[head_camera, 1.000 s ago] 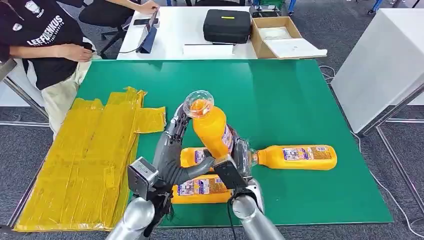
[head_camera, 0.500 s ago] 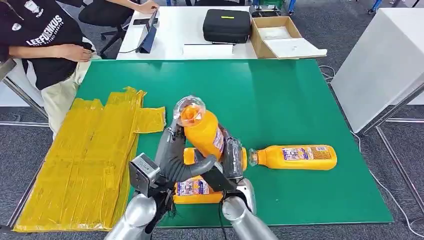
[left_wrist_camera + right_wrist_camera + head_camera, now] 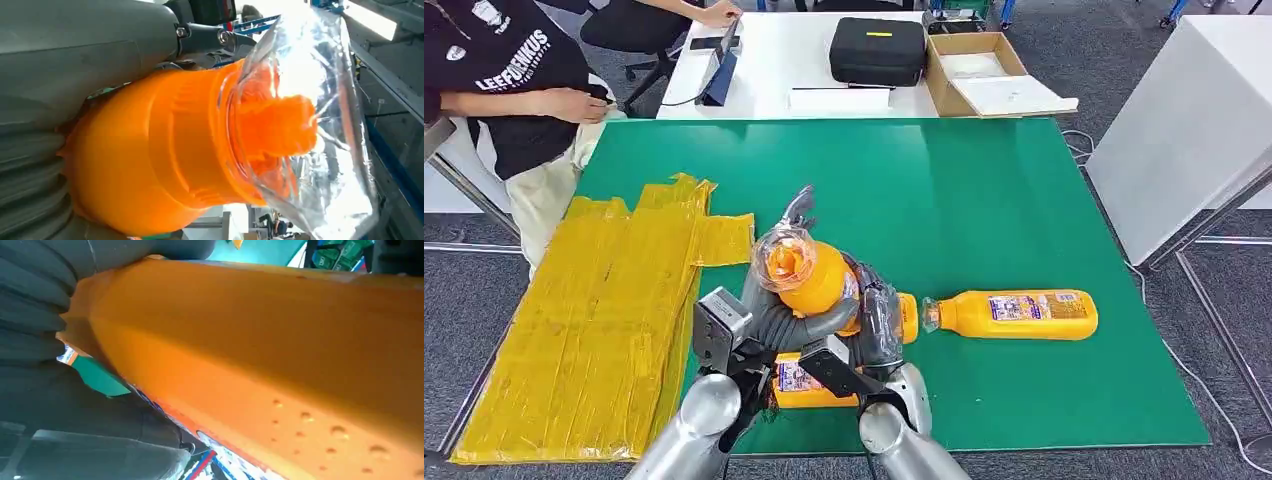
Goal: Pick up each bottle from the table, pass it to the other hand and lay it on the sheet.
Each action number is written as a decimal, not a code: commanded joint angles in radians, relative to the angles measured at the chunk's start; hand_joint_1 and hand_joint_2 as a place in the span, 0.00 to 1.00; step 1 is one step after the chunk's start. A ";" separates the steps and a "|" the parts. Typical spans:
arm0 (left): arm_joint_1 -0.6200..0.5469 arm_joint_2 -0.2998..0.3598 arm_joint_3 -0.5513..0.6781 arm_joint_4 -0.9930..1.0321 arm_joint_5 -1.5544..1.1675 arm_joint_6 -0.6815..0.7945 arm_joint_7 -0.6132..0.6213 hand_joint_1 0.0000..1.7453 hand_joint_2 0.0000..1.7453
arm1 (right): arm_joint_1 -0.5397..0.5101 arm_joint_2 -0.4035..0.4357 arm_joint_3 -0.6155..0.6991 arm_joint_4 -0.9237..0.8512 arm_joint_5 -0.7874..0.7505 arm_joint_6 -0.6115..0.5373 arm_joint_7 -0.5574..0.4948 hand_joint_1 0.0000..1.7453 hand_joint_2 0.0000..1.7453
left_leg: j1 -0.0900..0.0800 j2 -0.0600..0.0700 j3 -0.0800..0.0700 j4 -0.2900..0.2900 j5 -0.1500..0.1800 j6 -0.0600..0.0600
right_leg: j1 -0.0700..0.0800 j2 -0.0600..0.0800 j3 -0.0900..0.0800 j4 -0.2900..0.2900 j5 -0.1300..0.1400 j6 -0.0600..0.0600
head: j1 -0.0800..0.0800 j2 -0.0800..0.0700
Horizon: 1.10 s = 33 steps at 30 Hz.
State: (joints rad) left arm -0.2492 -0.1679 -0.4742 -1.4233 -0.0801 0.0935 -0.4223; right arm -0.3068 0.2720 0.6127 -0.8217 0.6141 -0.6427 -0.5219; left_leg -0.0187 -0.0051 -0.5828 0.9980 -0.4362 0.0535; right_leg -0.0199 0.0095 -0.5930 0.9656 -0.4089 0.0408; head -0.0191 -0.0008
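head high looking down, wrists close on bottle

Silver rounded forearms end in a grey ribbed left hand and a dark-fingered right hand.

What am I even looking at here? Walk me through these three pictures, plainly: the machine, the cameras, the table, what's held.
This is a humanoid robot with two silver arms. The wide picture is from its head, looking down at a green table. The two close-ups come from cameras at its wrists.

Both hands are on one orange bottle, raised above the table: the left hand and the right hand. Clear plastic wraps the bottle's cap.

On the table lie a yellow sheet, a second orange bottle apart to the right, and at least one more beneath the hands. A person sits at the far left corner.
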 commanded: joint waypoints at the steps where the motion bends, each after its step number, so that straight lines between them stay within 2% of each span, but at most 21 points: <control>1: -0.058 -0.025 -0.010 0.153 0.023 -0.032 0.030 0.00 1.00 | -0.025 0.003 0.089 0.086 0.081 -0.055 0.005 1.00 1.00 | 0.002 -0.002 0.004 -0.001 -0.001 -0.004 | 0.001 -0.003 0.005 -0.002 -0.001 -0.002 | 0.000 0.000; 12: -0.061 -0.031 0.004 0.189 0.042 -0.054 0.033 0.00 1.00 | -0.021 0.009 0.058 0.086 0.098 -0.055 -0.007 1.00 1.00 | 0.001 -0.002 0.003 0.000 -0.001 -0.004 | 0.001 -0.002 0.004 -0.001 -0.001 -0.002 | 0.000 0.000; 13: -0.064 -0.033 0.005 0.194 0.044 -0.057 0.033 0.22 1.00 | -0.025 0.012 0.046 0.089 0.091 -0.055 -0.014 1.00 1.00 | 0.001 -0.002 0.002 0.000 0.000 -0.003 | 0.001 -0.002 0.003 -0.001 -0.001 -0.002 | 0.000 0.000; 14: -0.064 -0.035 0.005 0.194 0.046 -0.062 0.034 0.88 1.00 | -0.025 0.012 0.039 0.088 0.090 -0.055 -0.017 1.00 1.00 | 0.002 -0.002 0.003 0.000 -0.001 -0.004 | 0.002 -0.003 0.004 -0.001 -0.001 -0.003 | 0.000 0.000; 15: -0.064 -0.035 0.005 0.194 0.047 -0.063 0.034 1.00 1.00 | -0.025 0.013 0.038 0.088 0.090 -0.055 -0.018 1.00 1.00 | 0.001 -0.002 0.002 0.000 0.000 -0.004 | 0.001 -0.003 0.003 -0.001 -0.001 -0.002 | 0.000 0.000; 33: -0.042 -0.034 0.041 0.141 0.081 -0.067 0.025 1.00 1.00 | -0.020 0.014 0.007 0.080 0.095 -0.055 -0.021 1.00 1.00 | 0.001 -0.001 0.002 0.000 -0.001 -0.003 | 0.001 -0.002 0.003 -0.001 -0.001 -0.002 | 0.000 0.000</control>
State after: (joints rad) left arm -0.2587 -0.1923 -0.4223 -1.3252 -0.0088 0.0393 -0.4055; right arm -0.3063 0.2808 0.5722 -0.7889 0.6859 -0.6558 -0.5211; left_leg -0.0187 -0.0053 -0.5829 0.9980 -0.4362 0.0535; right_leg -0.0199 0.0096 -0.5930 0.9656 -0.4089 0.0408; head -0.0191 -0.0007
